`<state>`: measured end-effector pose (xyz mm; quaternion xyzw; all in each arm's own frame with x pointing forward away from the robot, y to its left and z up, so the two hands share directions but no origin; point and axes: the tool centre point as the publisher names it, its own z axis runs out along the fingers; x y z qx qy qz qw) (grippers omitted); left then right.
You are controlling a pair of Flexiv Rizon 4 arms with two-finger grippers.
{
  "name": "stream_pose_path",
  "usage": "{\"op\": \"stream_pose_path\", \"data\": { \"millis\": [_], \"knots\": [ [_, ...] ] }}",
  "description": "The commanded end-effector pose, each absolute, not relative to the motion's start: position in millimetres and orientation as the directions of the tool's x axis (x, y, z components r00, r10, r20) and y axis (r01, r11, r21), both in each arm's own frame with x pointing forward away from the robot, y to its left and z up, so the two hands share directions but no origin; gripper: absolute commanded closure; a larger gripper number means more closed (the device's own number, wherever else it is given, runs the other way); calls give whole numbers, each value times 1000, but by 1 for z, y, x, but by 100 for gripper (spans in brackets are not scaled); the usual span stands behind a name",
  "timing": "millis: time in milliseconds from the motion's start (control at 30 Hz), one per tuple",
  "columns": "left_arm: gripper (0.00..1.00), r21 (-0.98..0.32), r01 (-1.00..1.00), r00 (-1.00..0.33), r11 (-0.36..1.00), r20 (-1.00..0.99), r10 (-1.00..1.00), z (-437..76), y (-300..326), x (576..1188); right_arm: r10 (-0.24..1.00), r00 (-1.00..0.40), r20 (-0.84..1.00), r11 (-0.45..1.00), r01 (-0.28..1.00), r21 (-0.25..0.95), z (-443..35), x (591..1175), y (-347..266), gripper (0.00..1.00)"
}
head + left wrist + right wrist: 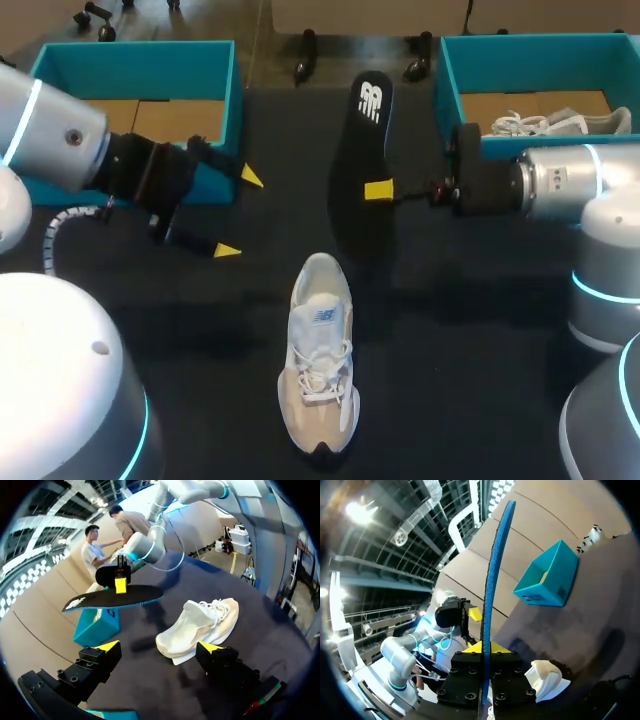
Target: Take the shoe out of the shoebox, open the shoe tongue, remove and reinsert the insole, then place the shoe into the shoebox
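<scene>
Looks like the insole-out step is done: right tool (380, 191) clamps the insole (362, 170) above the far-middle bench (470, 330), left tool (238, 214) hangs released, so next is sliding it into the near-centre shoe (320, 365).

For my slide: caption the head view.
Right gripper holds the black insole beyond the white shoe; left gripper open.

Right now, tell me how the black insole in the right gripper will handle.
The insole is probably light and fairly springy: pinched only at one side by the right gripper, it hangs nearly flat. Edge-on it looks thin, so it may buckle if pushed hard into the shoe.
</scene>
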<state>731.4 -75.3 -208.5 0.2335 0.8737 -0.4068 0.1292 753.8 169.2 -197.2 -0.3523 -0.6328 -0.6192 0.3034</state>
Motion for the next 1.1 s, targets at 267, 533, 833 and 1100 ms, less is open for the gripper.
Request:
{"op": "stream_pose_path", "data": {
  "millis": [267, 533, 833, 1100],
  "knots": [
    [0, -613, 405, -914, 678, -262, 308, -200, -81, 735, 73, -568, 820, -21, 821, 571, -198, 752, 172, 100],
    [0, -603, 362, -932, 711, -219, 288, -210, -83, 733, 58, -596, 801, -54, 799, 599, -201, 753, 177, 100],
    [0, -580, 189, -978, 793, -38, 205, -237, -72, 715, 108, -661, 742, -95, 736, 670, -217, 754, 185, 100],
    [0, -580, 189, -978, 793, -38, 205, -237, -72, 715, 108, -661, 742, -95, 736, 670, -217, 754, 185, 100]
  ]
}}
